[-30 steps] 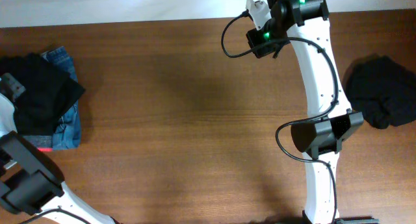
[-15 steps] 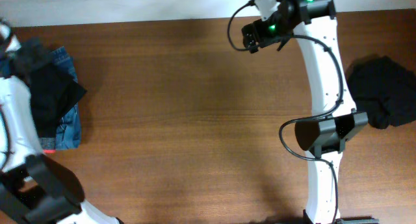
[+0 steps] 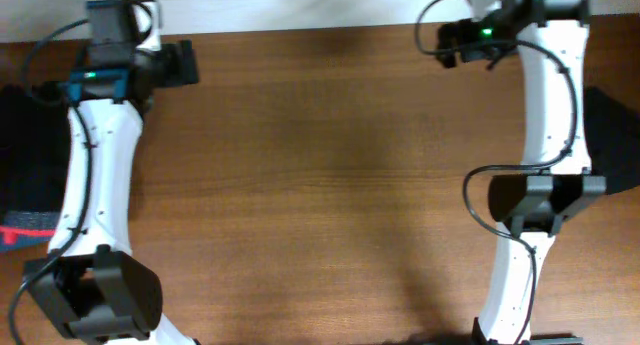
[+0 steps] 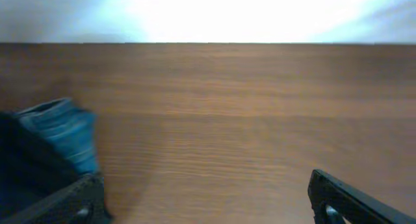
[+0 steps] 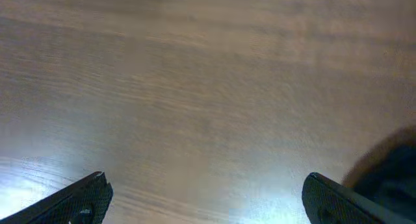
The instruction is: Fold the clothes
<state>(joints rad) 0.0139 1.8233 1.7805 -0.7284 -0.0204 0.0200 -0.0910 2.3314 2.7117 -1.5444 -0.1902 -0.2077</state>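
Both arms have just swung up to the far edge of the table (image 3: 320, 185). The left one has come off the pile it was working on a second ago, and the right one has shifted further right along the back edge. Both sets of jaws have sprung wide apart in the same stretch. The left gripper (image 4: 211, 203) and the right gripper (image 5: 211, 199) are released and carry nothing, with bare wood between their tips.

The clothes (image 3: 25, 150) lie at the left edge of the table, a dark block with a strip of red trim (image 3: 22, 235) at its near end, well apart from either gripper. I read this as a let-go and a retreat — either the fold is finished or I am resetting for another pass. From here I cannot tell how neat the fold is.

The overhead view shows only black, red and a little blue on the left, because the arm covers the rest. The left wrist view shows what it hides — more blue denim (image 4: 65, 130) just beside the black cloth. The right wrist view catches the edge of a dark heap (image 5: 390, 175), which the overhead places at the right edge, partly behind the right arm.
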